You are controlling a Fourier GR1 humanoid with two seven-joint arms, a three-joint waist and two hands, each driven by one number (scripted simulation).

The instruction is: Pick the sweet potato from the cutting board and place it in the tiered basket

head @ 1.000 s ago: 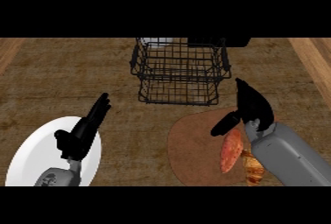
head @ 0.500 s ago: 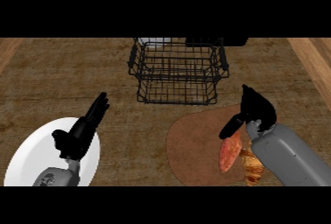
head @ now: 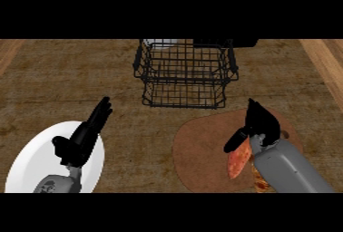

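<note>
An orange sweet potato (head: 238, 161) lies lengthwise on the round brown cutting board (head: 201, 152) at the lower right. My right hand (head: 260, 124) hovers over the potato's far end, fingers straight and thumb hanging down beside it, holding nothing. Part of a croissant is hidden under my right forearm. The black wire tiered basket (head: 186, 72) stands at the back centre, just beyond the board. At the lower left, my left hand (head: 85, 135) rests open with fingers pointing up, above a white plate (head: 30, 161).
The white plate lies at the lower left corner. A dark object (head: 225, 42) and a pale one (head: 161, 43) sit behind the basket. Light wooden strips (head: 327, 59) border the counter at the right and left edges.
My right hand has drawn back toward me and lowered over the sweet potato's far end. The left hand, potato and basket have stayed put.
</note>
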